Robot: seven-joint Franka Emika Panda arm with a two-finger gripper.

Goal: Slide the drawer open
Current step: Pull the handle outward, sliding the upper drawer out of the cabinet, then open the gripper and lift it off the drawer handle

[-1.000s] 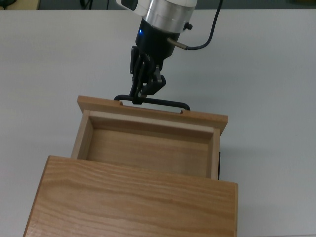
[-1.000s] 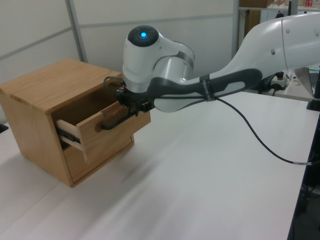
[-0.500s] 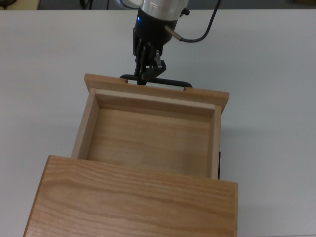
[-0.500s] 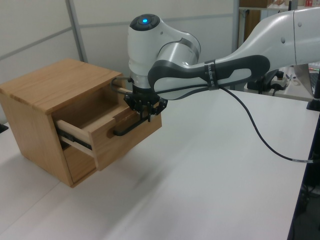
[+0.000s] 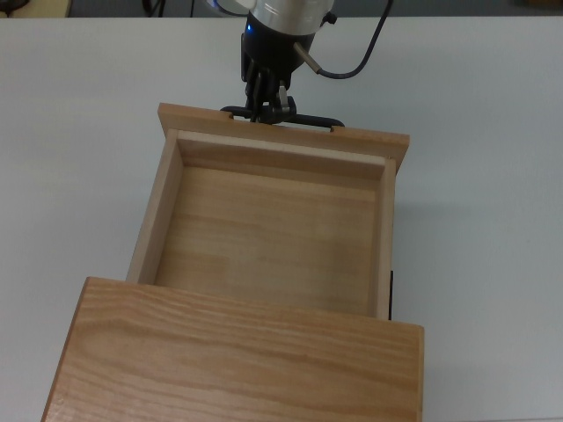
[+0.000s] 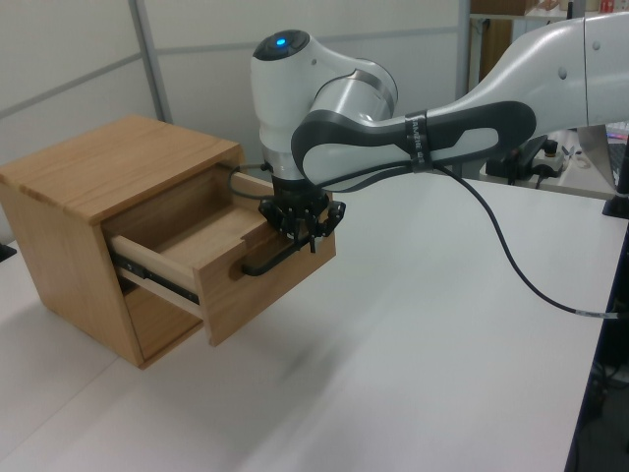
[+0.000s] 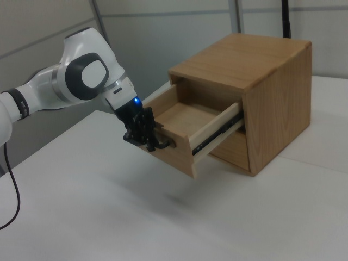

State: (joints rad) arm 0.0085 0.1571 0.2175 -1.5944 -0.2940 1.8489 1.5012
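Drawer handle first: the thin black wire bar handle is clamped between the fingers of the black two-finger gripper near the bar's end on the top view's left, the jaws narrowed onto it. Behind the gripper rises the white and silver arm with a blue light on its joint and a black cable trailing off. That handle belongs to the light-wood square drawer, which stands pulled far out of the grained wooden box casing, its bare floor showing. The casing sits on a white table.
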